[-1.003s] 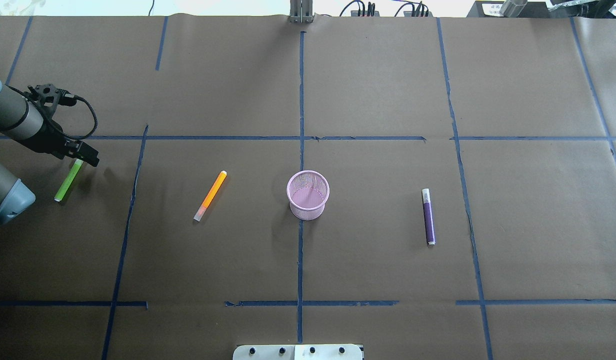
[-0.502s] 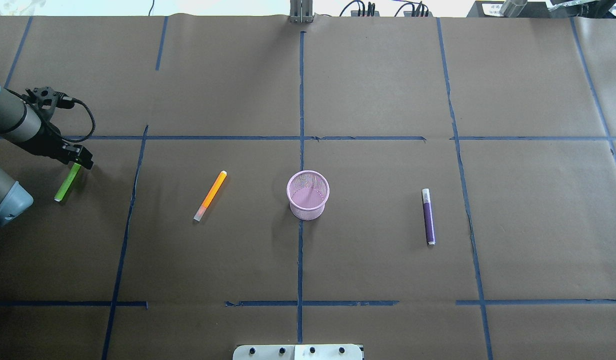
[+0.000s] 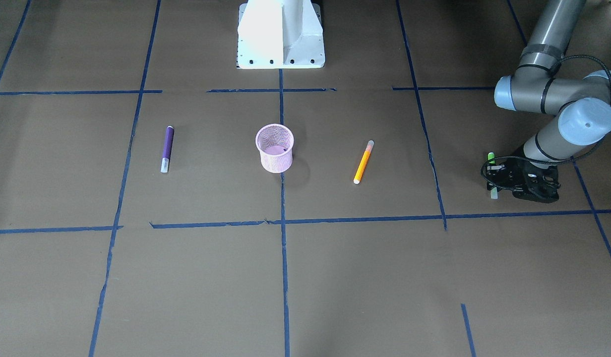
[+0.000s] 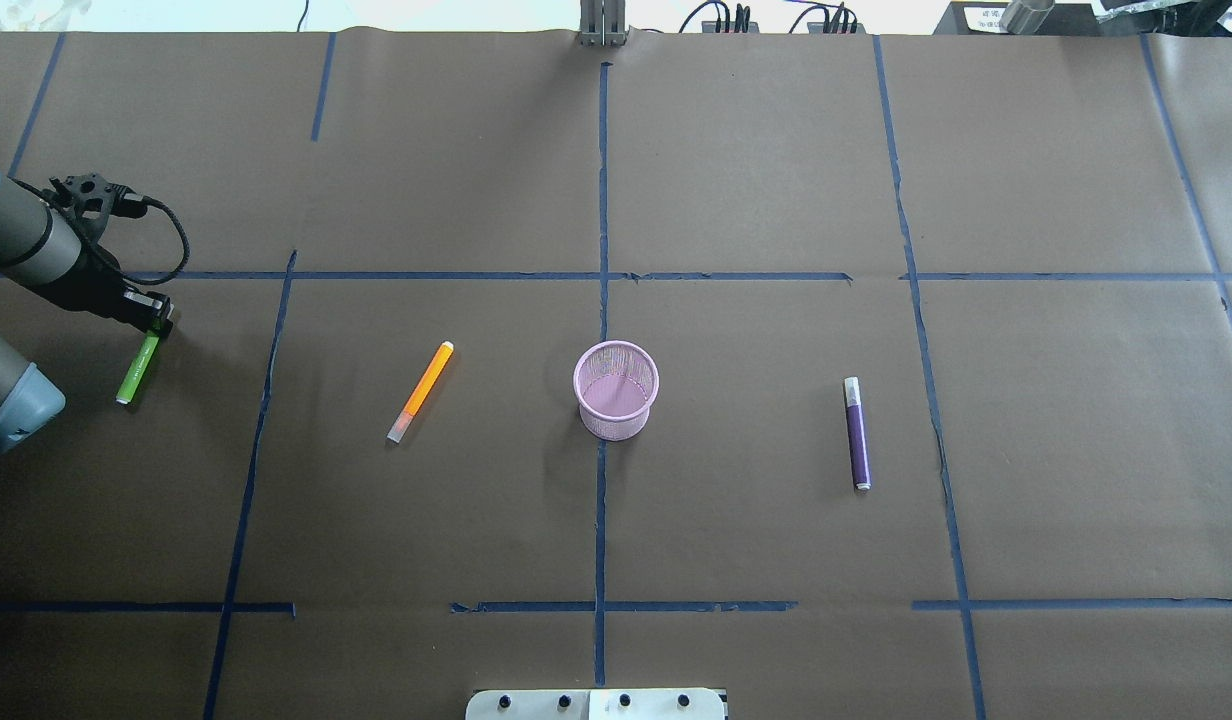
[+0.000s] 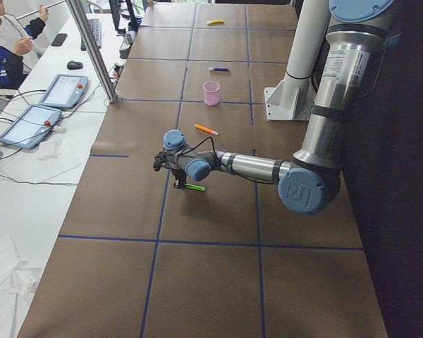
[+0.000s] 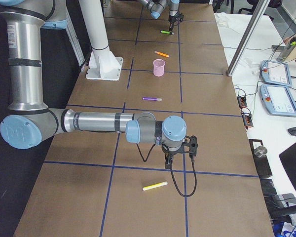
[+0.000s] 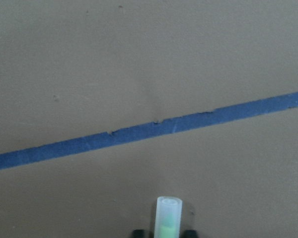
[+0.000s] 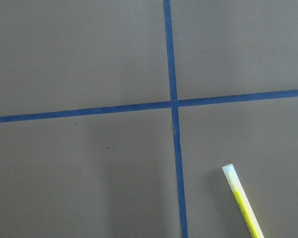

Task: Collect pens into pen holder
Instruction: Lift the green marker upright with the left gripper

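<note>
The green pen (image 4: pixel 136 372) lies on the table at the far left. My left gripper (image 4: pixel 154 318) is down over its far end and looks shut on it. In the left wrist view the pale cap (image 7: pixel 168 218) shows between the two fingertips. The orange pen (image 4: pixel 421 391) lies left of the pink mesh pen holder (image 4: pixel 616 405), and the purple pen (image 4: pixel 856 435) lies right of it. The holder is upright with no pen in it. My right gripper (image 6: pixel 170 160) shows only in the exterior right view, so I cannot tell if it is open or shut.
A yellow pen (image 6: pixel 155 186) lies on the table near the right gripper, beyond the overhead view's right edge; it also shows in the right wrist view (image 8: pixel 242 201). Blue tape lines mark the brown table cover. The robot base (image 3: pixel 280 34) stands at the near edge.
My left gripper has stayed at the green pen's far end and narrowed. The pen's near end has swung slightly right. The other pens and the holder have not moved.
</note>
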